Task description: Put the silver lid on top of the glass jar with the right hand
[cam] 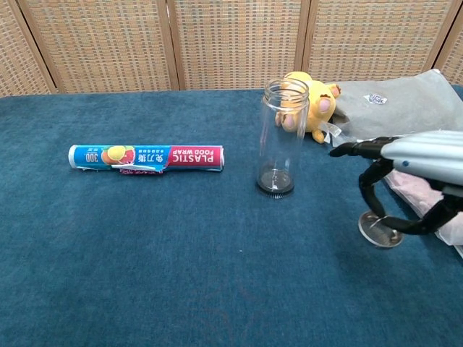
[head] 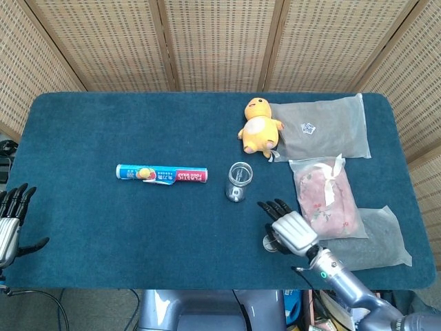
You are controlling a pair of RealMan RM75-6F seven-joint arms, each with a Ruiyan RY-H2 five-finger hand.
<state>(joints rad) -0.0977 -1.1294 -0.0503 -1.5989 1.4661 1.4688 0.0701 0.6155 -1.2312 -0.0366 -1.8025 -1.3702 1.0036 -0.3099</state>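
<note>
The glass jar stands upright and uncovered at the middle of the blue table. My right hand hovers to the jar's right, nearer the table's front edge. It pinches the silver lid between thumb and fingers, beneath the palm and just off the cloth. The lid hangs lower than the jar's mouth and well apart from the jar. My left hand rests at the far left edge with fingers spread, holding nothing; the chest view does not show it.
A plastic wrap roll lies left of the jar. A yellow plush toy sits behind it. A grey bag, a pink-filled bag and another grey bag lie along the right side.
</note>
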